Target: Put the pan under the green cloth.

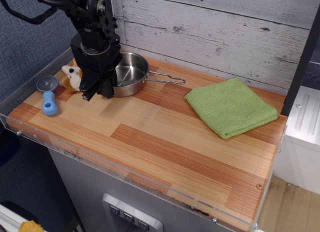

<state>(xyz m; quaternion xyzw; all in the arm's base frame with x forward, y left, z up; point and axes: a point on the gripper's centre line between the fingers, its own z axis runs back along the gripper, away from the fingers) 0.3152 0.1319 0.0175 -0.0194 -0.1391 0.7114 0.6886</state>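
Note:
The shiny steel pan (132, 73) sits at the back left of the wooden table (165, 142), its wire-loop handle (167, 79) pointing right. It looks slightly tipped, with the handle end raised. My black gripper (101, 91) is at the pan's near-left rim and appears closed on that rim; the arm hides the contact. The lime-green cloth (230, 107) lies folded flat at the back right, right beside the handle tip, with nothing on or under it that shows.
A small orange-and-white plush toy (73, 77), a grey disc (47, 83) and a blue toy (49, 103) lie at the left end beside my gripper. A clear plastic rim (30, 134) edges the table. A plank wall (215, 32) stands behind.

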